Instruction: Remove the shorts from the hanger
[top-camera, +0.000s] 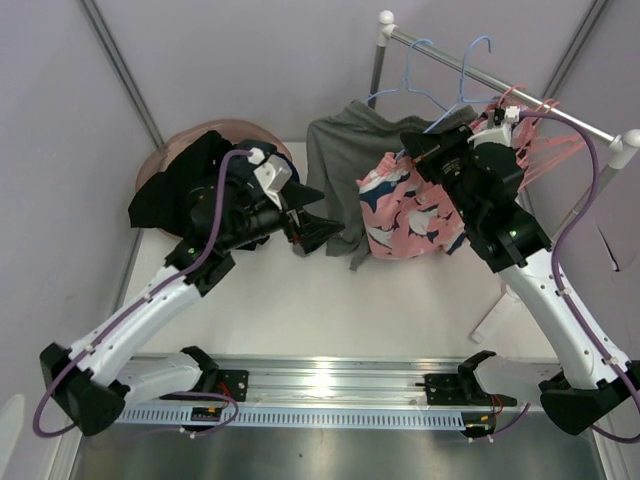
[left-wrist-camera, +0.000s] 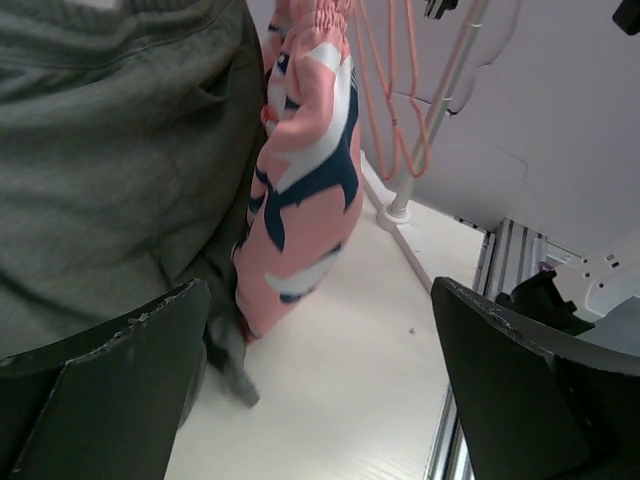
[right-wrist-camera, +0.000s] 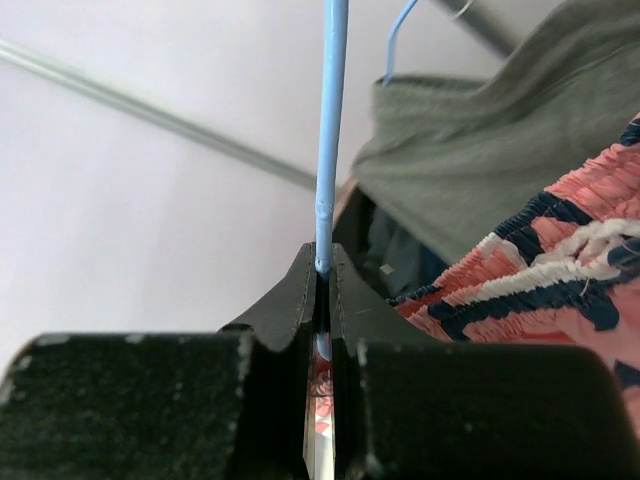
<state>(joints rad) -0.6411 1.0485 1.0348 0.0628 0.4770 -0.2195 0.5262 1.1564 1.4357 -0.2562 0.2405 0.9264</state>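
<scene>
Grey shorts hang on a blue hanger from the rack rod. Pink shorts with navy-and-white print hang beside them on a second blue hanger. My right gripper is shut on that hanger's blue wire, just above the pink waistband. My left gripper is open and empty by the lower edge of the grey shorts, with the pink shorts ahead between its fingers. Black and navy shorts lie in a heap at the far left.
A pink basin holds the dark heap. Empty pink hangers hang at the right end of the rod. The rack's post and foot stand on the white table to the right of the pink shorts. A metal rail runs along the near edge.
</scene>
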